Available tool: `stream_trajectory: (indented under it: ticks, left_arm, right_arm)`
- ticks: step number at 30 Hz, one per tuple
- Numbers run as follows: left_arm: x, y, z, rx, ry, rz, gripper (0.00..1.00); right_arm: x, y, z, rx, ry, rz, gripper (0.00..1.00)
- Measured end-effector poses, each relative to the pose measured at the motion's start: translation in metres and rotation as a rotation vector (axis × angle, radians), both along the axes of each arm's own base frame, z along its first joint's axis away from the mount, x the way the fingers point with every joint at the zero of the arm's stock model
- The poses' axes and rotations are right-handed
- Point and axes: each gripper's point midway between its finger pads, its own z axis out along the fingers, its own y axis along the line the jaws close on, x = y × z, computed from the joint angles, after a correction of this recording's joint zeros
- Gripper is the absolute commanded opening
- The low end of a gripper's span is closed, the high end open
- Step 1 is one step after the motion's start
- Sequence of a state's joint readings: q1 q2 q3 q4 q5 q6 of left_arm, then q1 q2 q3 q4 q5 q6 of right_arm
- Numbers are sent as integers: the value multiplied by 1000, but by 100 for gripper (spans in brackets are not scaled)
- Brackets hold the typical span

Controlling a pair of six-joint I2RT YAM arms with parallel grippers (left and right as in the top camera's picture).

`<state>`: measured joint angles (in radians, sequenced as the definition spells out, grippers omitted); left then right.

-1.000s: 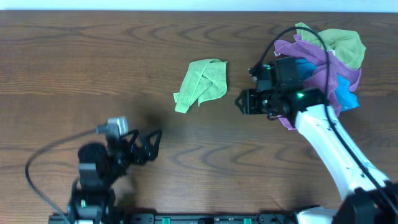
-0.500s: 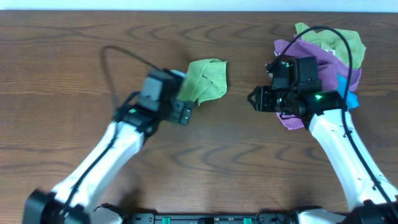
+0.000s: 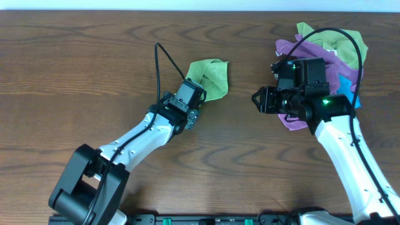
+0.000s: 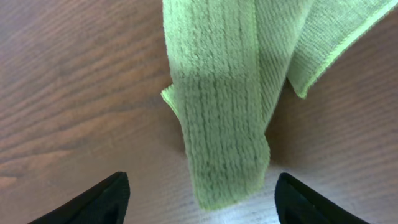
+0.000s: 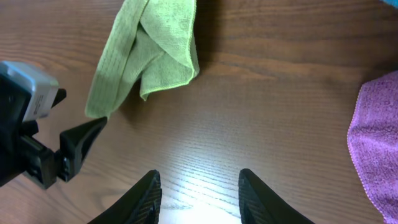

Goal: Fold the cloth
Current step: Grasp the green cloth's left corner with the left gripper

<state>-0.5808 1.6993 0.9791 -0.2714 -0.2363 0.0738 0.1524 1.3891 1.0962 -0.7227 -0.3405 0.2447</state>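
A crumpled light-green cloth [image 3: 210, 77] lies on the wooden table, left of centre. In the left wrist view its lower tip [image 4: 224, 143] hangs between my open left fingers [image 4: 202, 202], just above the table. My left gripper [image 3: 187, 112] sits at the cloth's lower-left end and is open. My right gripper [image 3: 261, 100] is open and empty over bare wood to the right of the cloth. The right wrist view shows the cloth [image 5: 146, 53] and my left gripper [image 5: 62, 146] beside its tip.
A heap of purple, green and blue cloths [image 3: 334, 56] lies at the back right, behind my right arm. A purple cloth's edge [image 5: 376, 143] shows in the right wrist view. The left arm's black cable [image 3: 164, 59] arcs above the table.
My left arm swung from the front left up to the green cloth and its open fingers now straddle the cloth's lower tip. My right gripper drew slightly right, away from the cloth.
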Motion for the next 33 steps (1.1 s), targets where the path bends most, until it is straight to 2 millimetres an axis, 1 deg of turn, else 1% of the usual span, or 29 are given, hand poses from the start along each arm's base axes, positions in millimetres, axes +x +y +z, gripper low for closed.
stream_trajectory:
  ticks: [5, 6, 8, 10, 12, 13, 14, 16, 17, 18, 21, 23, 26, 30, 33]
  left_arm:
    - [4, -1, -3, 5, -13, 4, 68]
    - [4, 0, -6, 9, -7, 3, 66]
    - [3, 1, -10, 18, 1, 5, 59]
    - [3, 1, -12, 23, 6, 5, 51]
    - [3, 2, -12, 26, 5, 5, 40]
    - [3, 1, -12, 26, 5, 4, 35]
    - [4, 1, -12, 26, 4, 4, 26]
    - [5, 1, -11, 21, -1, 7, 18]
    - [5, 0, -11, 19, -3, 8, 9]
    - [5, 0, -11, 17, -5, 10, 6]
    - [6, 0, -10, 21, -10, 7, 6]
    - [10, -1, -8, 16, -27, 9, 6]
    - [24, 3, 2, 33, -106, 38, 6]
    - [39, 13, 14, 66, -177, 73, 6]
    - [52, 30, 23, 71, -206, 125, 6]
  right_arm:
    - [-1, 0, -1, -1, 7, 0, 41]
    - [-2, 0, -1, -2, 8, 1, 41]
    - [-2, 0, -1, -2, 10, 1, 41]
    - [-2, 0, -1, -4, 9, 1, 40]
    - [-2, -1, -2, -7, 8, 0, 40]
    - [-2, -1, -2, -9, 8, -1, 40]
    - [-2, -2, -2, -10, 8, -2, 40]
    - [-2, -2, -2, -11, 8, -2, 40]
    - [-2, -2, -2, -13, 8, -3, 40]
    - [-1, -2, -2, -14, 8, -4, 40]
    - [-1, -3, -2, -16, 7, -5, 39]
    - [-1, -3, -2, -17, 7, -5, 36]
    - [-1, -3, -2, -19, 6, -3, 34]
    - [-1, -3, -2, -21, 6, -3, 31]
    - [-1, -3, -2, -22, 5, -1, 29]
